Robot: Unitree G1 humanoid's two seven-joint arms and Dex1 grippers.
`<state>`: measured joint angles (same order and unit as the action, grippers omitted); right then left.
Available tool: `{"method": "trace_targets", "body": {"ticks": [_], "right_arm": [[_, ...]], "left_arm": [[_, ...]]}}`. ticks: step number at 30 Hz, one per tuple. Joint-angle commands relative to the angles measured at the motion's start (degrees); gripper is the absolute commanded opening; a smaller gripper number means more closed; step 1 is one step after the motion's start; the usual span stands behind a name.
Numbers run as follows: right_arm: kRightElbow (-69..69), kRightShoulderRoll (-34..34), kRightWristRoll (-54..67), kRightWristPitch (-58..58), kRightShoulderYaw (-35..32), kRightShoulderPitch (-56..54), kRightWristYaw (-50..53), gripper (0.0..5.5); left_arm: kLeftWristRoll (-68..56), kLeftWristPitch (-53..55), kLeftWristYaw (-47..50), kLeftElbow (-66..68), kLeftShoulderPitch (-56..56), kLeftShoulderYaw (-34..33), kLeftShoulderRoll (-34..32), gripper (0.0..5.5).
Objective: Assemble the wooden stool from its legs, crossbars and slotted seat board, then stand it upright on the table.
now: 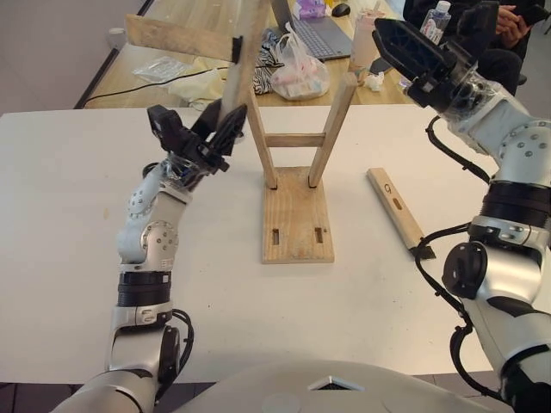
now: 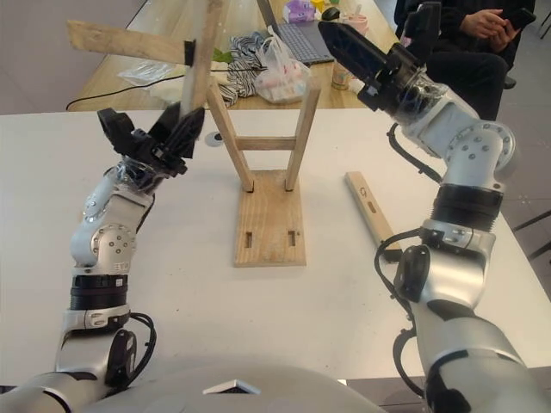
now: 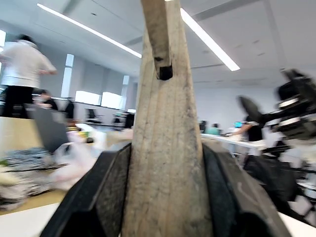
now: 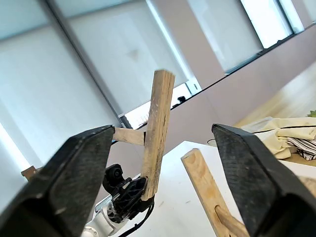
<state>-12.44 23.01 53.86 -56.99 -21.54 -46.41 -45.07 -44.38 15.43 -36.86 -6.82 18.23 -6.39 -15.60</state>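
Left gripper (image 1: 217, 131) pinching leg frame (image 1: 244, 52), held high near seat board (image 1: 297, 206), likely lining up for empty slots (image 1: 274, 234). Right gripper (image 2: 383, 39) spread, raised alongside, free to steady.

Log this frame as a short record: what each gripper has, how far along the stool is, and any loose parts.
Left gripper: shut on the held leg, which is raised with a side bar attached
Right gripper: open, empty, raised over the table's far right
Seat board: flat on the table
Standing legs: two, joined by a crossbar, set in the board's far end
Near slots: both empty
Loose bar: on the table, right of the board
Stage: partly assembled
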Motion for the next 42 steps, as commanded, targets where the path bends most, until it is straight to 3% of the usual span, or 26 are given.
{"method": "trace_targets", "body": {"ticks": [1, 7, 14, 19, 24, 31, 35, 38, 42], "right_arm": [[8.97, -1.43, 4.8, -3.22, 0.75, 5.08, 0.4, 4.37], [10.31, -0.21, 11.33, -5.04, 0.39, 5.39, -1.72, 5.31], [7.22, -0.04, 28.33, -12.87, -3.54, 4.41, 0.77, 5.4], [8.4, -0.54, 30.08, -12.1, -1.95, 5.86, 2.79, 4.55], [5.0, 0.39, 23.85, -7.2, -0.46, 4.92, 4.18, 3.71], [6.75, 0.29, 20.13, -5.92, 2.95, 5.95, 0.34, 2.6], [8.08, 1.52, 21.73, -8.15, 3.53, 6.35, -3.15, 2.57], [6.78, 1.25, 20.12, -7.23, 3.73, 5.67, -3.16, 3.06], [6.97, 0.93, 20.9, -7.54, 3.31, 5.92, -3.98, 2.42]], "left_arm": [[-8.8, 9.6, -1.25, -9.45, -0.39, 0.14, -2.66, 1.99], [-18.42, 22.14, -4.39, -13.27, 0.66, -0.27, -8.92, 1.99], [-14.36, 23.97, -10.54, -9.96, 1.84, 2.91, -11.63, 1.99], [-10.41, 22.51, -12.89, -10.46, 1.51, 4.47, -11.53, 1.99], [-8.64, 21.66, -13.56, -11.22, 1.19, 5.06, -10.78, 1.99], [-7.63, 22.38, -16.32, -10.48, 0.61, 5.38, -12.47, 1.99], [-7.6, 23.1, -18.17, -9.65, -0.02, 5.67, -12.99, 1.99], [-7.29, 23.12, -19.11, -9.08, -0.14, 5.88, -12.96, 1.99], [-7.1, 23.83, -20.95, -8.44, -0.44, 6.34, -13.94, 1.99]]}}
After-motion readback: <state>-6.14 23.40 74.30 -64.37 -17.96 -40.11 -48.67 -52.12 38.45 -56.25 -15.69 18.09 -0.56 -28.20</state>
